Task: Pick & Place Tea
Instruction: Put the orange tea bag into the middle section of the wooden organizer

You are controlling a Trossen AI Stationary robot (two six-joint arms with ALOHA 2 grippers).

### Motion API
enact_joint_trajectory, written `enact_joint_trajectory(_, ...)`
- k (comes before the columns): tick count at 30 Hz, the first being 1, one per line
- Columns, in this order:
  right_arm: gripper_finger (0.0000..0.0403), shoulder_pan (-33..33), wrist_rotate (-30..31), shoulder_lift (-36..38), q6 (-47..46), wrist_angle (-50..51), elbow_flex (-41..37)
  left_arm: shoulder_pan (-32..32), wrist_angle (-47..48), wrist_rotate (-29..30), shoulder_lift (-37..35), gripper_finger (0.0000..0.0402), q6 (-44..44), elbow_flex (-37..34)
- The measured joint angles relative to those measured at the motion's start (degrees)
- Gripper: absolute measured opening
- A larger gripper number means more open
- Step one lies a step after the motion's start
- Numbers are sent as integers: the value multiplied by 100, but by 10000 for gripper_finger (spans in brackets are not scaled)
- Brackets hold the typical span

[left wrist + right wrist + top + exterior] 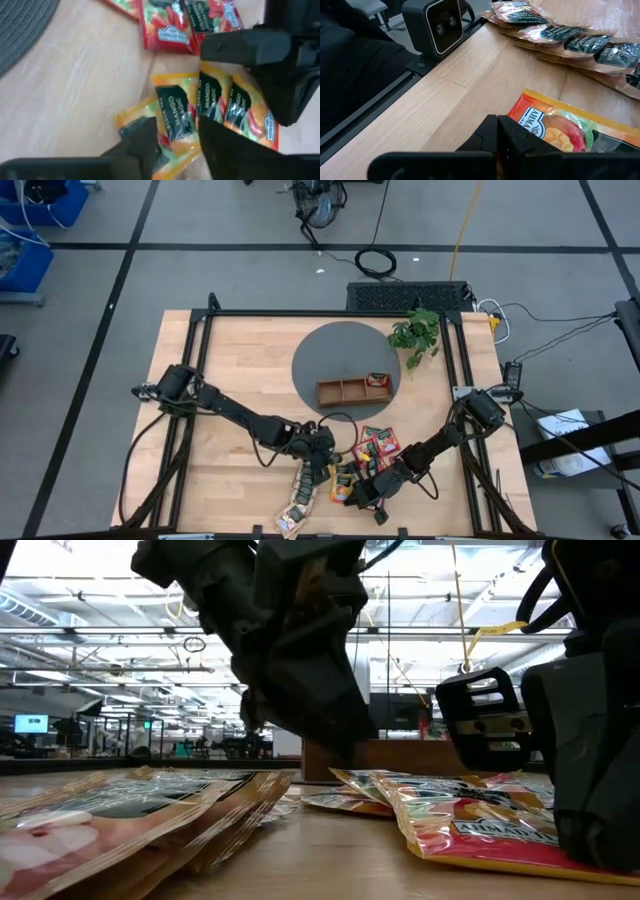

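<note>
While one red flat tea packet [377, 380] already lies in the end compartment of the brown wooden three-compartment tray [340, 392] nearest the green leafy plant [416, 333], the job looks barely begun: the rest of the packets lie loose near the wooden table's [240, 370] front edge. Red packets [378, 446] and orange-yellow mango packets [210, 107] cluster between the two arms, and a row of beige-green packets [297, 505] runs to the front edge itself. Low over the mango packets, the left gripper [175, 137] has its dark fingers [142, 142] parted astride one packet, not visibly gripping it. Just beside it, over another orange-yellow packet [560, 127], the right gripper [498, 135] is clenched and holds nothing.
</note>
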State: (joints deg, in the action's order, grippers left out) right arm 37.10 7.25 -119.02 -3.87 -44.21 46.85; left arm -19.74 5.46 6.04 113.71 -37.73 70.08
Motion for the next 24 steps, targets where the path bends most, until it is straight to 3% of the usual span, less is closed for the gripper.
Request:
enact_joint_trajectory(5,0,0,0,0,3,-17,0,150,447,-52,54,235,-686,-9)
enact_joint_trajectory(9,0,0,0,0,9,-20,-2,129,234,-193,167,257,-684,-9)
enact_joint_trajectory(16,0,-2,-1,-2,23,-61,-2,111,5,-366,248,242,-630,0)
enact_joint_trajectory(24,0,-2,0,-2,46,-69,-2,117,-88,-301,248,190,-445,-2)
